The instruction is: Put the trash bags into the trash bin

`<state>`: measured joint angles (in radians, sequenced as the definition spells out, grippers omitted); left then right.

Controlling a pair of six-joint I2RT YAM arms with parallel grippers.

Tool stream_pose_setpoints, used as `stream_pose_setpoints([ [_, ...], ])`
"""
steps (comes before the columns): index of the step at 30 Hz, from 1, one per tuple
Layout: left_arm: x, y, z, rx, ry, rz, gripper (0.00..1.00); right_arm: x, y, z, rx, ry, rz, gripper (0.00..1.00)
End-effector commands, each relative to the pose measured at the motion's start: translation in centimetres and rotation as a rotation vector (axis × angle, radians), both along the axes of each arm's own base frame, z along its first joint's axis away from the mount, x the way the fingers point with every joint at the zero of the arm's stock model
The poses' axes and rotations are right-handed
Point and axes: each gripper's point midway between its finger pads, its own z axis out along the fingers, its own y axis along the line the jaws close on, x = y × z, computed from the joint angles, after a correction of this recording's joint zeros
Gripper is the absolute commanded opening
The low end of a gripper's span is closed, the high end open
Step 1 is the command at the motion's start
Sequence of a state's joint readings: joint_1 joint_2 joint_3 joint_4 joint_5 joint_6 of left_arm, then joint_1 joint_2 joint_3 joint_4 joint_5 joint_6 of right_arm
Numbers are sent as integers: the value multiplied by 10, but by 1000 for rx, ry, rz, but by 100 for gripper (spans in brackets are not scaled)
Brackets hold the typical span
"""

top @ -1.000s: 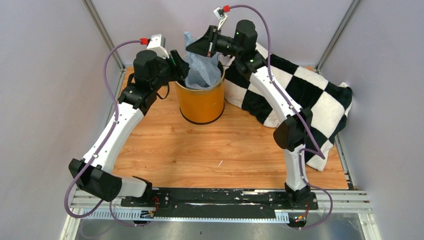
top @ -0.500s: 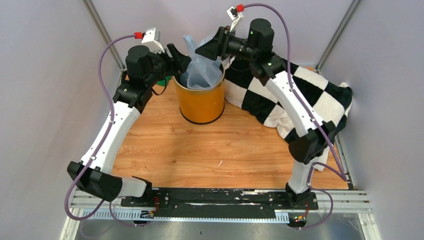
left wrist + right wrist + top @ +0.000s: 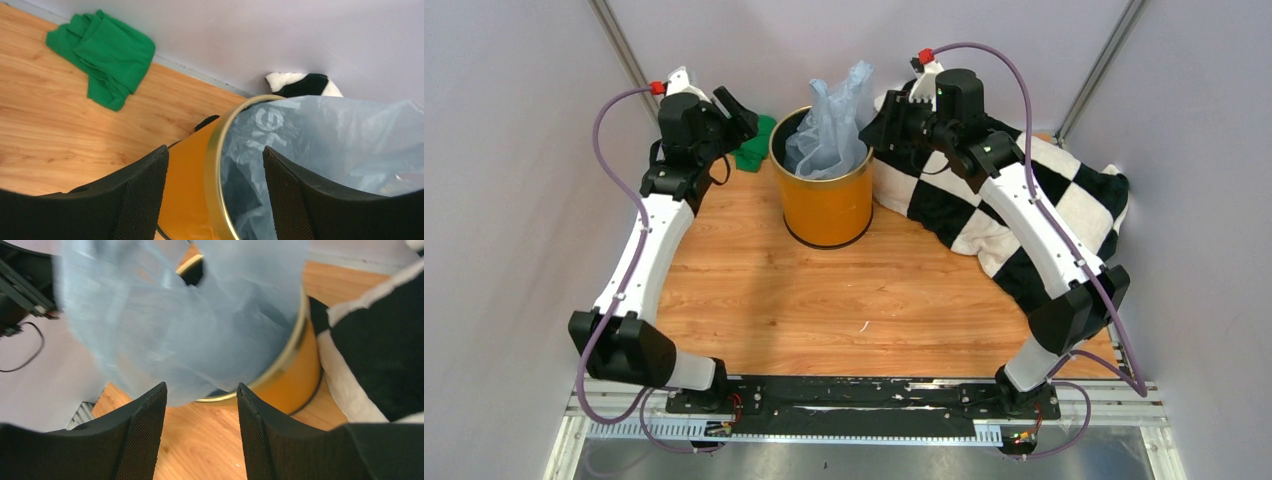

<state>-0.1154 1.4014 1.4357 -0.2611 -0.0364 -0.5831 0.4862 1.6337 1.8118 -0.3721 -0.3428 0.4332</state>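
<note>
The orange-yellow trash bin (image 3: 824,200) stands at the back middle of the table. A pale blue-grey trash bag (image 3: 828,128) sits in it, its crumpled top sticking up above the gold rim. My left gripper (image 3: 736,110) hangs open just left of the bin, touching nothing. In the left wrist view the left gripper (image 3: 215,148) frames the bin's rim (image 3: 214,165) and the bag (image 3: 325,135) beyond it. My right gripper (image 3: 886,122) is open to the right of the bin. Between the right gripper (image 3: 201,386) fingers there is only table, with the bag (image 3: 190,325) and bin (image 3: 295,375) ahead.
A black-and-white checkered blanket (image 3: 1024,190) lies heaped at the back right, against the bin's right side. A green cloth (image 3: 754,148) lies at the back left by the wall, also seen as the cloth (image 3: 105,55) in the left wrist view. Walls close in on three sides.
Both grippers have drawn back from above the bin, left one leftward, right one rightward. The right jaws have opened wider. The bag now stands free, poking out of the bin.
</note>
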Motion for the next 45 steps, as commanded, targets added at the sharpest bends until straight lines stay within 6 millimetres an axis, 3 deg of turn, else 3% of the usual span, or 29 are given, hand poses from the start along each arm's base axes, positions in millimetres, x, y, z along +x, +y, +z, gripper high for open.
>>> stream_pose_setpoints([
  [1,44,-8,-25,-54,49,-8,71,19,-16,-28,-28,51,-61,55],
  [3,62,-17,-33,-70,73,-37,70,26,-14,-34,-32,62,-66,54],
  [7,91,-24,-71,-80,154,-53,66,42,-15,-51,-33,103,-87,50],
  [12,94,-38,-91,-113,191,-106,62,56,-9,-68,-36,133,-80,48],
  [17,76,-54,-103,-142,205,-152,59,59,-1,-77,-24,162,-58,44],
  [22,50,-72,-111,-159,228,-192,58,48,-2,-77,-19,177,-46,42],
  [28,10,-82,-111,-164,232,-223,58,20,-10,-80,-38,211,-33,39],
  [33,-28,-91,-114,-165,235,-265,58,-15,-16,-93,-74,248,-11,39],
  [36,-44,-88,-110,-153,216,-267,59,-33,-23,-97,-92,249,-18,39],
  [40,-52,-78,-96,-96,201,-245,64,-43,-33,-101,-120,239,-38,42],
  [45,-55,-66,-55,-10,146,-226,79,-46,-44,-94,-153,208,-65,52],
])
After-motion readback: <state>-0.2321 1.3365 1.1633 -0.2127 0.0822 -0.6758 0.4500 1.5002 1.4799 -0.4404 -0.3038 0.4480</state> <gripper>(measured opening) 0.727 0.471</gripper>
